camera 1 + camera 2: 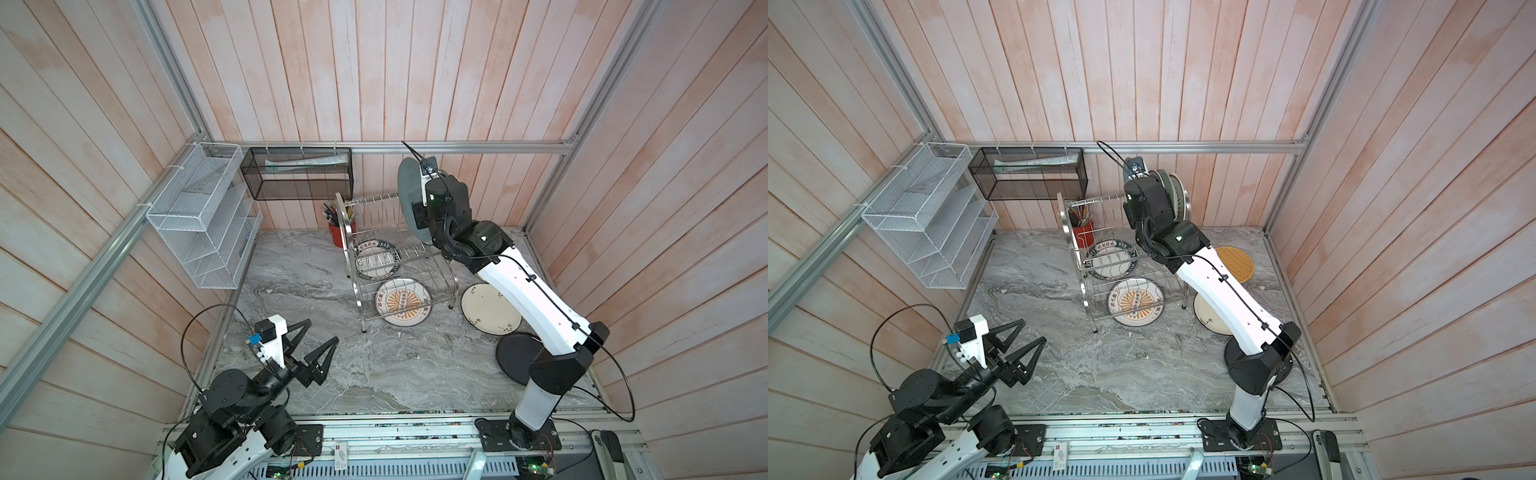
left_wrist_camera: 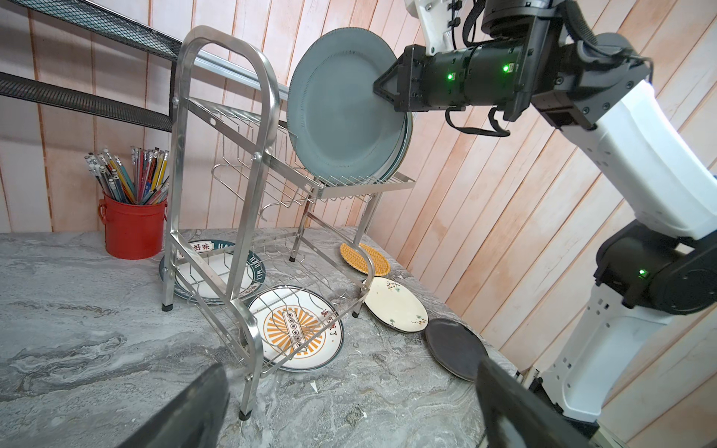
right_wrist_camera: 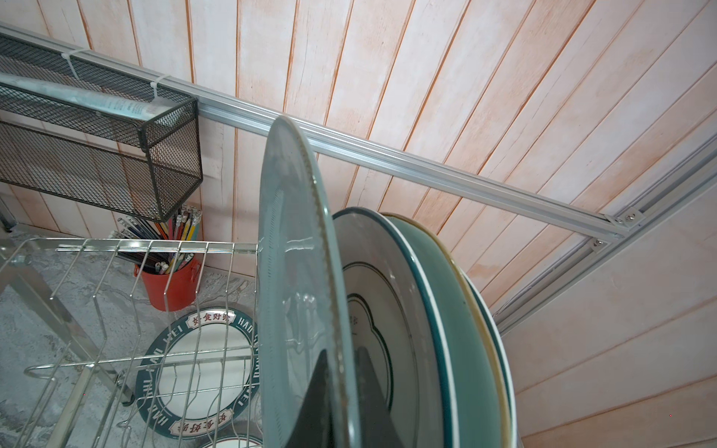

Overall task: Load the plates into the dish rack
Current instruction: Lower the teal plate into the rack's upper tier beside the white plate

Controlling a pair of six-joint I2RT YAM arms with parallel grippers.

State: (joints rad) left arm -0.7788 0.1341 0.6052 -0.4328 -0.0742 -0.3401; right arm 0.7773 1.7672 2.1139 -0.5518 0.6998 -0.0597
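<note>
My right gripper (image 2: 382,87) is shut on the rim of a blue-grey plate (image 2: 341,112), holding it upright over the upper tier of the steel dish rack (image 2: 232,155). Its lower edge is down among the prongs. In the right wrist view the gripper (image 3: 341,388) pinches that plate (image 3: 298,271), with several standing plates (image 3: 426,310) close beside it. Flat on the table lie a sunburst plate (image 1: 403,305), a lettered green-rimmed plate (image 1: 376,257), a cream floral plate (image 1: 486,307), a black plate (image 1: 515,357) and a yellow woven disc (image 1: 1235,264). My left gripper (image 1: 322,330) hangs open and empty at the front left.
A red pot of pencils (image 1: 338,232) stands behind the rack's left end. A black mesh basket (image 1: 299,172) and a white mesh organiser (image 1: 203,220) hang on the walls. The plank wall is close behind the rack. The sunburst and lettered plates lie partly under the rack.
</note>
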